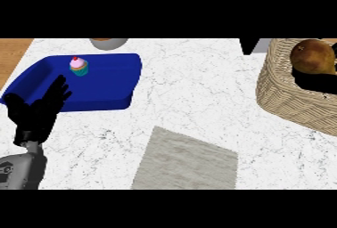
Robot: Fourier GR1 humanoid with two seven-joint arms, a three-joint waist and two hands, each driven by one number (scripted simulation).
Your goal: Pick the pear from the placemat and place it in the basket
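Note:
The brown pear (pixel 314 54) is over the wicker basket (pixel 280 91) at the right edge of the head view. My right hand (pixel 314 82) shows as a black shape just below the pear, inside the basket's rim, with its fingers round the fruit's lower part. The grey placemat (pixel 187 160) lies bare in the lower middle of the counter. At the left my left hand (pixel 39 111) rests open with fingers pointing up, in front of a blue tray.
A blue tray (pixel 105 89) at the upper left carries a small pink cupcake (pixel 79 66). The rim of a bowl (pixel 108 42) shows at the top edge. Wooden floor lies beyond the counter's left edge.

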